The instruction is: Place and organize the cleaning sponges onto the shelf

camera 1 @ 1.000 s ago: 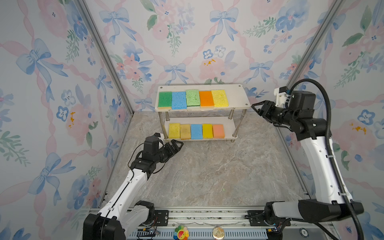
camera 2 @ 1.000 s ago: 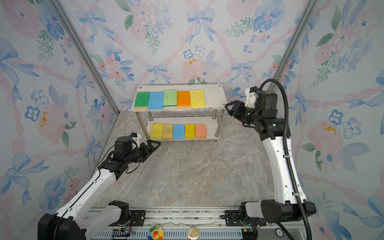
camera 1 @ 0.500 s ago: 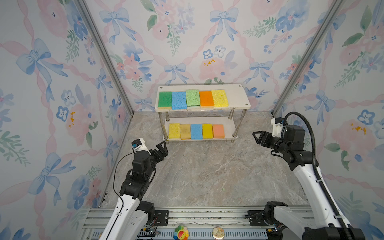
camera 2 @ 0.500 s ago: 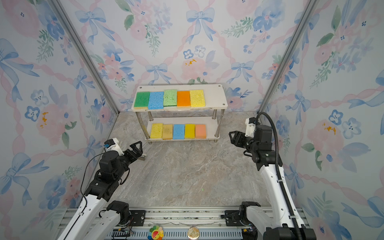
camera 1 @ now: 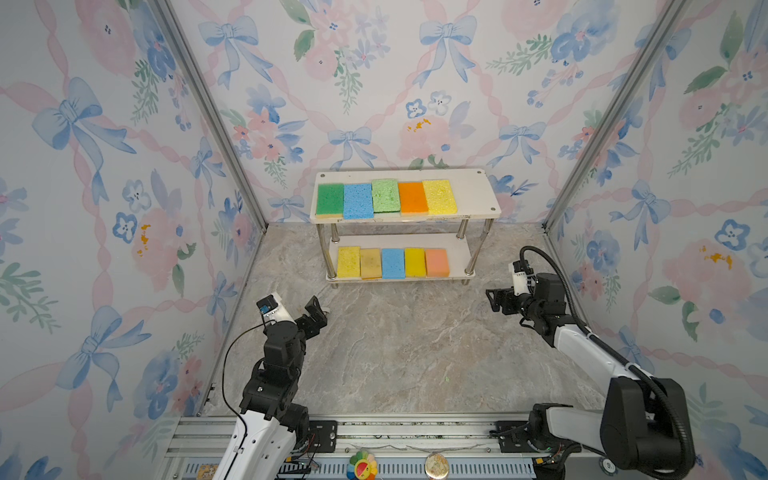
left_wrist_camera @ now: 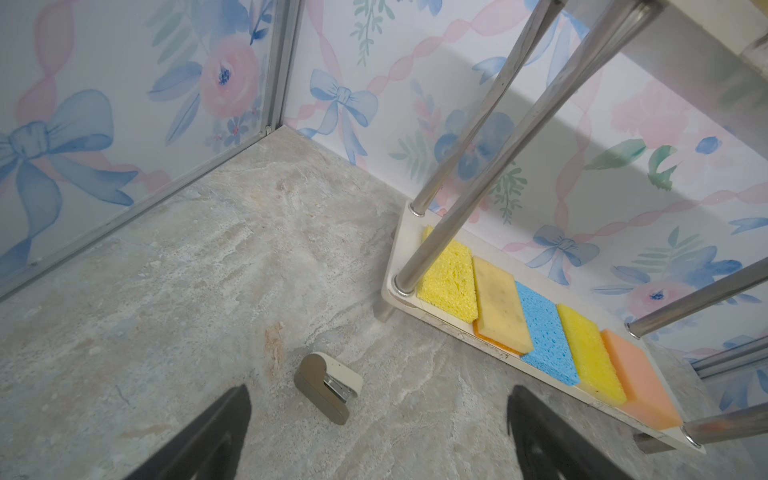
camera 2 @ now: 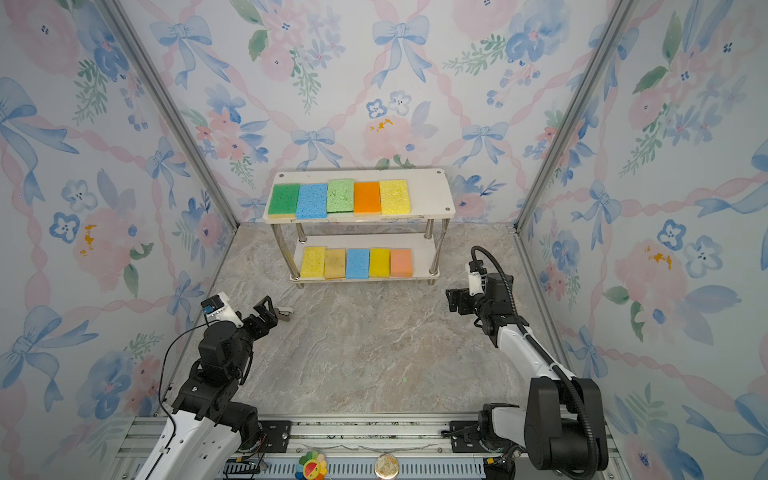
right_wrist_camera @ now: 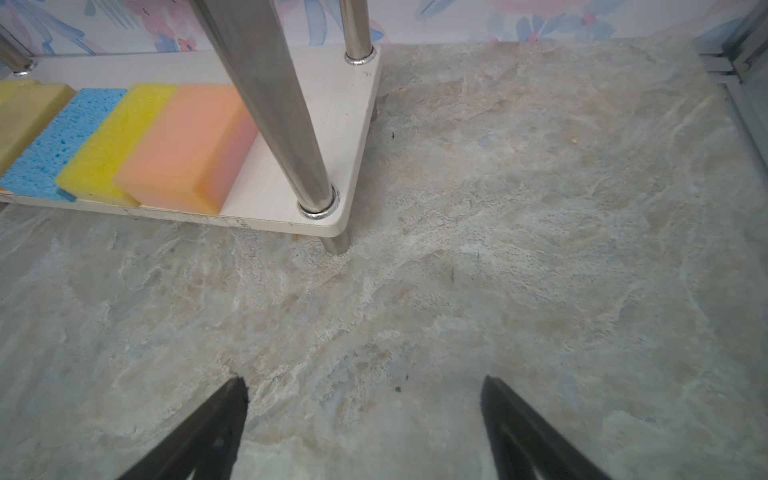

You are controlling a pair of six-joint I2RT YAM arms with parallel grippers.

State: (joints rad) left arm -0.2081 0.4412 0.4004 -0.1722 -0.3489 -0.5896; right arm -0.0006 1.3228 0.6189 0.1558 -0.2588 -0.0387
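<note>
Left tool (camera 1: 316, 308) and right tool (camera 1: 496, 299) are hanging open, empty. Cleaning sponges (camera 1: 392, 263) on the shelf (camera 1: 473, 195) are looking light, squashy, pinchable edgewise.

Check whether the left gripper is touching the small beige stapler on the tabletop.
Apart. In the left wrist view the stapler lies between the fingers of the open left gripper, with bare tabletop showing on both sides of it.

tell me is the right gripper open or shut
Open: in its wrist view the right gripper has its fingers wide apart above the table, nothing between them.
</note>
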